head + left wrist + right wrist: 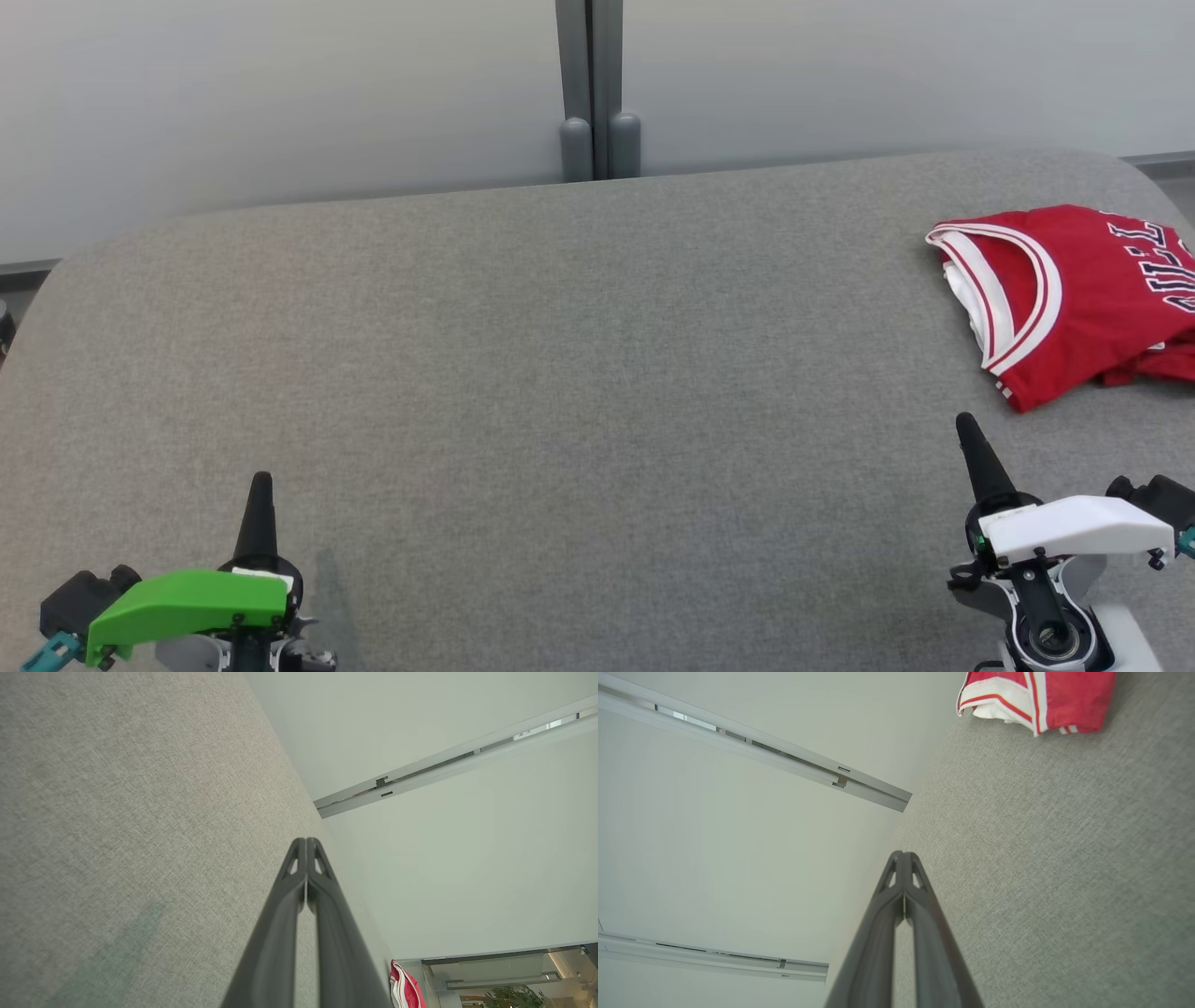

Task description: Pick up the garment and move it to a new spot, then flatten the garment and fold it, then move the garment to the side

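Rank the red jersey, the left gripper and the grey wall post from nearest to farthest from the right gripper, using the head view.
1. Red jersey: just beyond the right gripper, far right.
2. Left gripper, near left, and grey wall post, far centre: too close to call.

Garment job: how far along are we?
Done: the red jersey looks folded and lies at the right side of the grey surface. In hand: nothing; the left gripper and right gripper are shut, clear of it. Left: seemingly nothing.
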Controlling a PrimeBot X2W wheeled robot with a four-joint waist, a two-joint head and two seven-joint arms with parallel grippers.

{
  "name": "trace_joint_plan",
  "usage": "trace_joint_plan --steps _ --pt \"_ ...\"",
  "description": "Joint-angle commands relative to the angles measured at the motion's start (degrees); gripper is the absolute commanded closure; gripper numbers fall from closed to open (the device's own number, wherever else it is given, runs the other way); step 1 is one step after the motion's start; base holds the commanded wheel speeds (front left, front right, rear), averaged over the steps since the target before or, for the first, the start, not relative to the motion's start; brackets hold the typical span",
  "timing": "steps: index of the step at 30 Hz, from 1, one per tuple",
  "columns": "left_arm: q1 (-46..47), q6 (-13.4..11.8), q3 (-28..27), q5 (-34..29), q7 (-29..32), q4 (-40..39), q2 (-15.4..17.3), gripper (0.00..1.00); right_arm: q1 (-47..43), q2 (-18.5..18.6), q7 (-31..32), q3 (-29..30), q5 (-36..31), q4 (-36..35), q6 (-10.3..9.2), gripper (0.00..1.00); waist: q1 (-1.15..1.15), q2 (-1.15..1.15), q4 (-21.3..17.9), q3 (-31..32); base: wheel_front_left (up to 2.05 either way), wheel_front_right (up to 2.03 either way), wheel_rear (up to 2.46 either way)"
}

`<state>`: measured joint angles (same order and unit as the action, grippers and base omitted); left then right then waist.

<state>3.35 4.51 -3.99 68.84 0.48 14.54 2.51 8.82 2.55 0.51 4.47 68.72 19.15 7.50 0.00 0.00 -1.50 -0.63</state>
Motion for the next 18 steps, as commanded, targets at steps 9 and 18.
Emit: trace_joint_plan --steps 9,18 --pt "1.9 0.6 -0.9 5.7 1.4 -1.0 0.4 1.0 -0.6 0.3 1.6 0.7 5.7 -1.6 0.0 1.0 0.0 0.0 0.3 0.1 0.0 0.0 0.0" --pt "2.4 0.8 -1.3 9.9 2.5 -1.2 0.5 1.0 -0.9 0.4 2.7 1.1 10.0 -2.4 0.0 1.0 0.0 0.0 0.5 0.2 0.0 0.0 0.0"
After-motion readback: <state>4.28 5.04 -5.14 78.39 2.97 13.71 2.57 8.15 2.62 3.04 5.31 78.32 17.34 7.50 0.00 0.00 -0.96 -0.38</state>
